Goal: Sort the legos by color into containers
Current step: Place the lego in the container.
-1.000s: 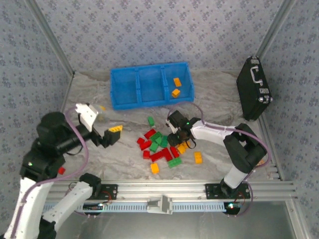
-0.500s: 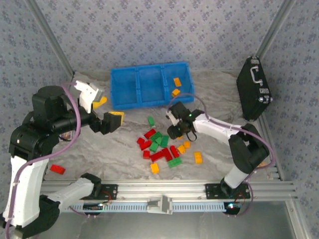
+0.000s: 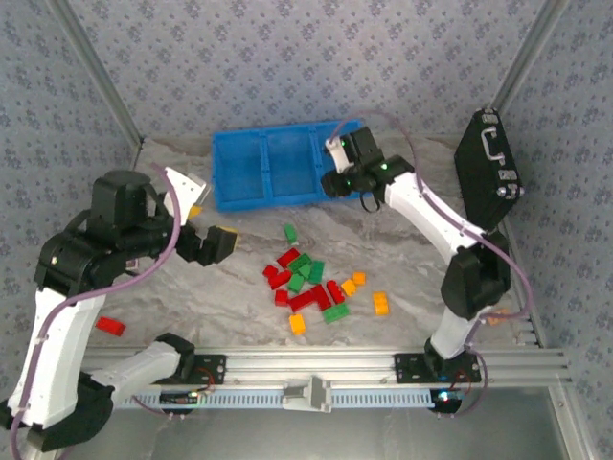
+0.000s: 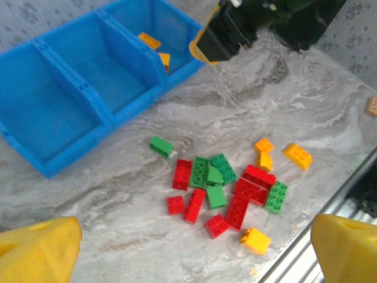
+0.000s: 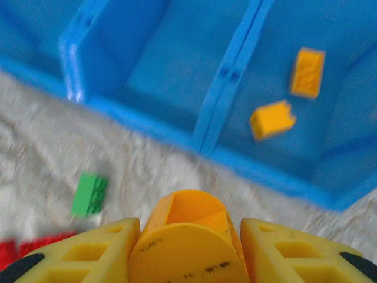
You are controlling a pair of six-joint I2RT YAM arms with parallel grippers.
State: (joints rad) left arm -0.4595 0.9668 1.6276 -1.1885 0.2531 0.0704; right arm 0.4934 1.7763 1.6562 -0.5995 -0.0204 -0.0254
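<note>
- Your right gripper is now hanging over the right end of the blue tray, having swung up from the pile over the last second.
- It is clamping an orange-yellow brick between its fingers.
- Two orange bricks are already lying in the tray's right compartment.
- Your left gripper is hovering left of the pile with its jaws spread wide, carrying nothing.
- Loose legos in red, green and orange are sitting in a cluster on the table, on the near side of the tray.
- One green brick is lying apart between cluster and tray, and one red brick is resting far left beside your left arm.
</note>
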